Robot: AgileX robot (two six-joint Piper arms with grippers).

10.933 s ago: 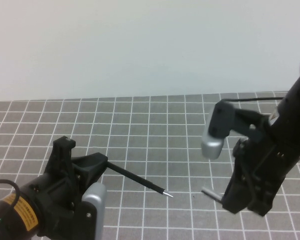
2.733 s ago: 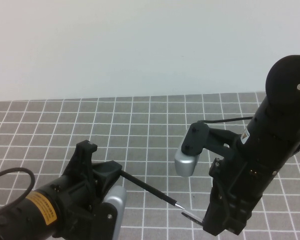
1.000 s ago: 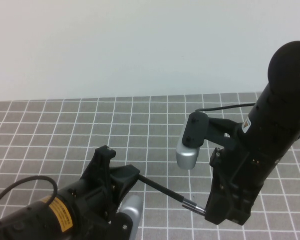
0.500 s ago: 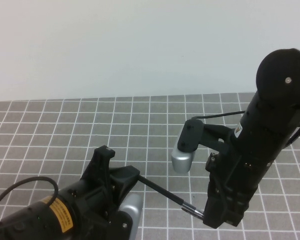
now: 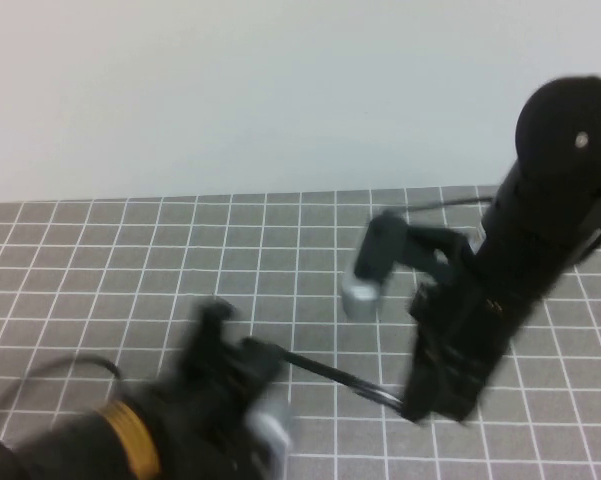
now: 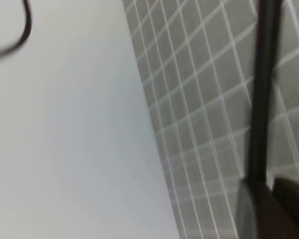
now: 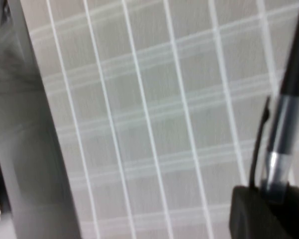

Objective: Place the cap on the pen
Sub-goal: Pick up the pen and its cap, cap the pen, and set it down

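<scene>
Pen (image 5: 330, 372), clamped by left gripper (image 5: 263, 362), points rightward into cap (image 7: 282, 127) inside right gripper (image 5: 416, 405).

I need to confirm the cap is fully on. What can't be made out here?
- High view: motion blur smears the left end effector, near-left, gripping the pen.
- High view: the right end effector, near-right, hides the cap.
- Right wrist view: cap meets pen, seating depth blurred.
- Left wrist view: frame edge cuts off the pen's tip end.
</scene>
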